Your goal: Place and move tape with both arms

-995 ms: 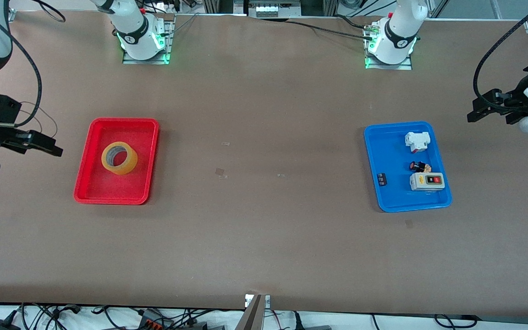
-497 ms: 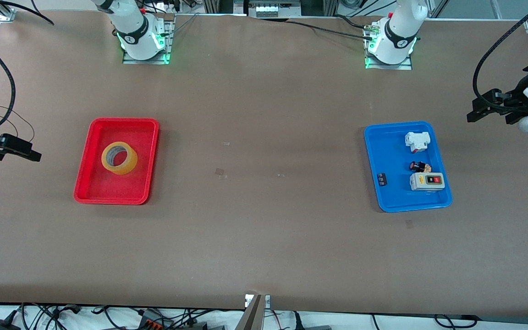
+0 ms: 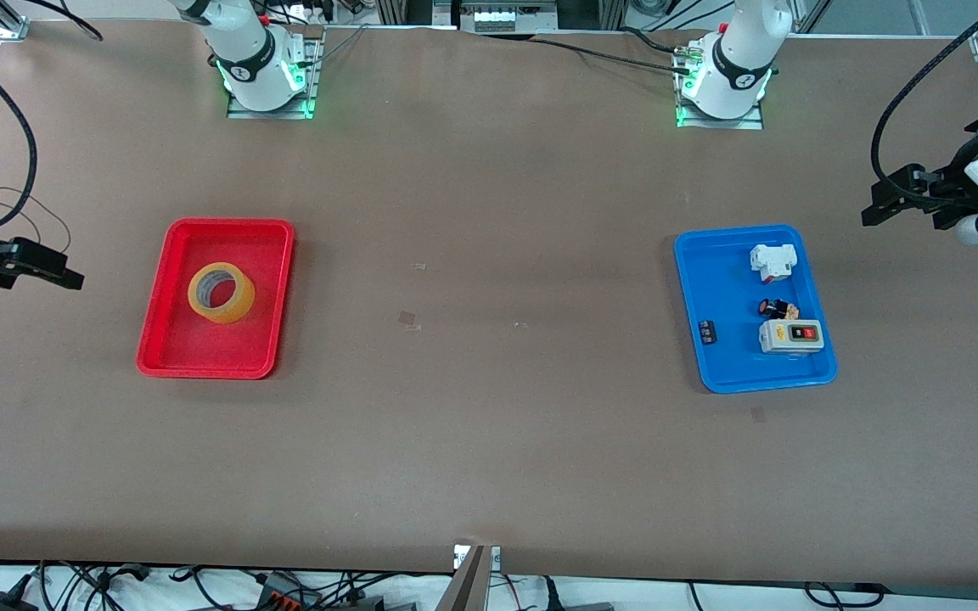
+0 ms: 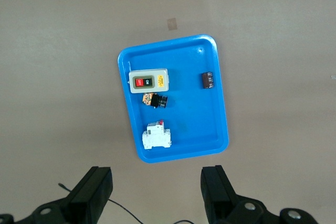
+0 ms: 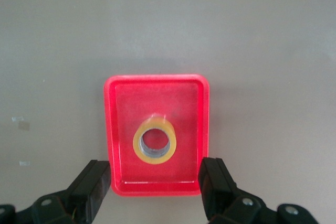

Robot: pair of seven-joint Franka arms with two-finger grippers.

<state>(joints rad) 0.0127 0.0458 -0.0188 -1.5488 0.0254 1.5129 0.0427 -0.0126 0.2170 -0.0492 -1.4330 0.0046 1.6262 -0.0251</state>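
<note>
The tape is lying flat, hole upward, in the red tray toward the right arm's end of the bench. The right gripper is hanging with jaws spread wide over that bench edge, apart from the tape. The left gripper, likewise open and empty, is waiting over the bench's left-arm end beside the blue tray.

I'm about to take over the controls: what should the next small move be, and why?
Probably bring the right tool in over the red tray and lower it toward the tape. The roll lies flat and free in that tray, the tool is open and off to the side of it, and the left tool waits open near the blue tray.
</note>
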